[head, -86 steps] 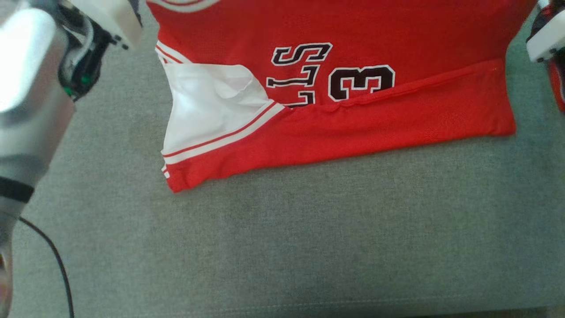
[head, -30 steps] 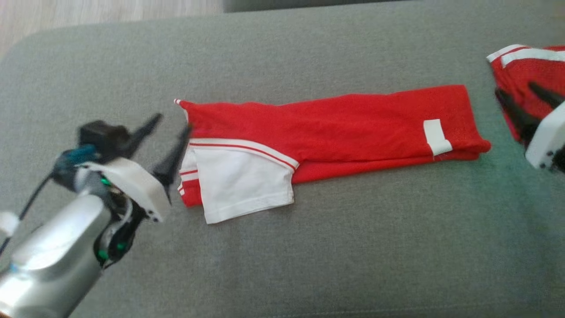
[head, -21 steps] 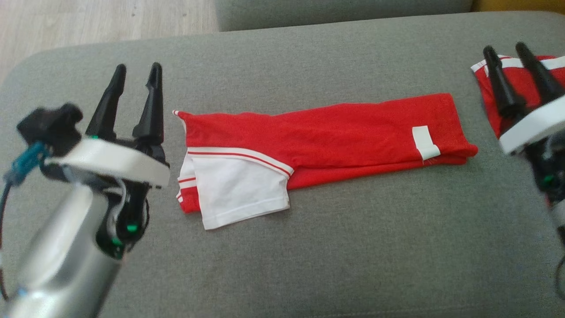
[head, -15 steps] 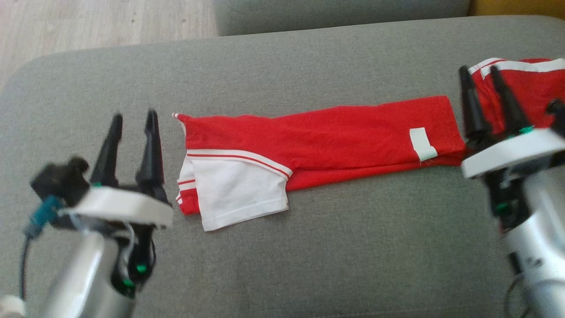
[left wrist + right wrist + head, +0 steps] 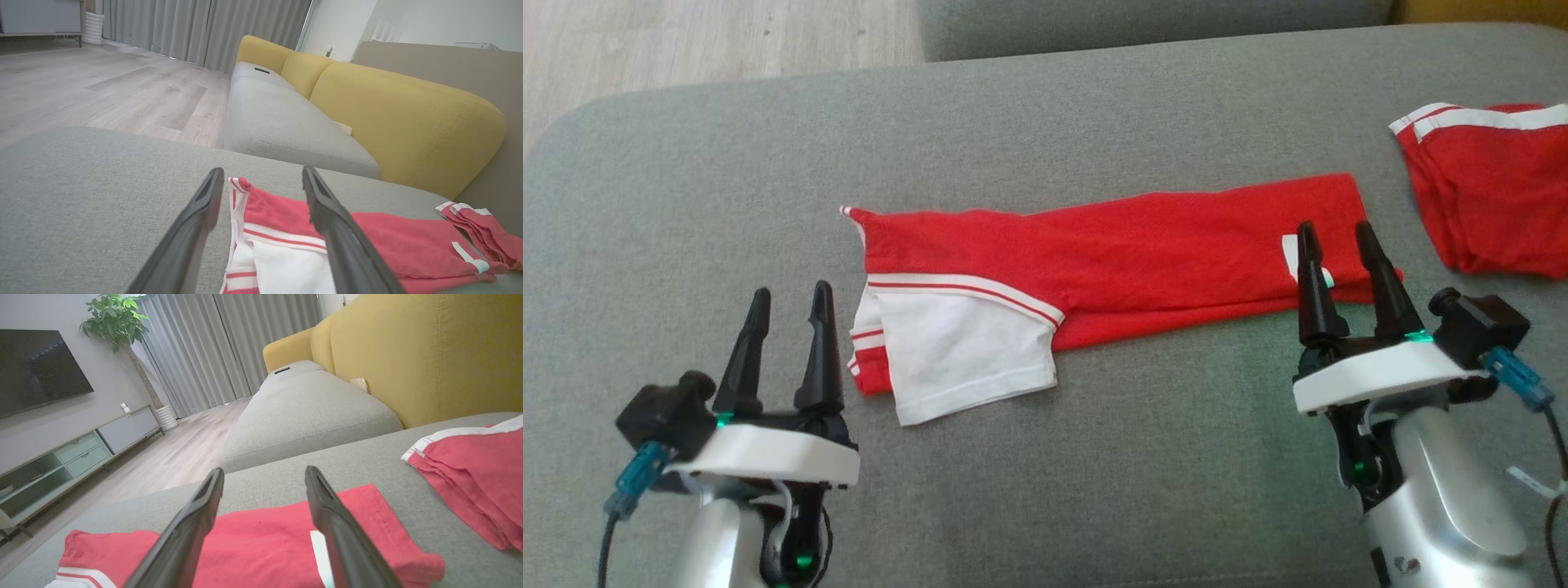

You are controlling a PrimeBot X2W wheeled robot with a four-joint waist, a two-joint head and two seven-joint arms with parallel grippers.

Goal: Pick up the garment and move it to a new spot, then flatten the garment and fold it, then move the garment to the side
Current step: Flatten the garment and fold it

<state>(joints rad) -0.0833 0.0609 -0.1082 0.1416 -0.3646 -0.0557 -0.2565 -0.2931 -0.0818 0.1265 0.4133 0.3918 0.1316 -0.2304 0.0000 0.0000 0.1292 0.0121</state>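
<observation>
Head view: folded garment [image 5: 1143, 253] laid on cushion [image 5: 1094, 474]
Left gripper [image 5: 792, 289] and right gripper [image 5: 1334, 227] are held spread; nothing is gripped

This is looking like a home's living room. A grey sofa [image 5: 310, 412] with a yellow backrest [image 5: 408, 351] is stretching out ahead, a flat television [image 5: 36, 367] is hanging above a low cabinet [image 5: 77, 453] with drawers, a leafy potted plant [image 5: 110, 318] is standing beside it, and long grey curtains [image 5: 204, 351] are hanging down to the pale wood floor [image 5: 184, 453].
</observation>
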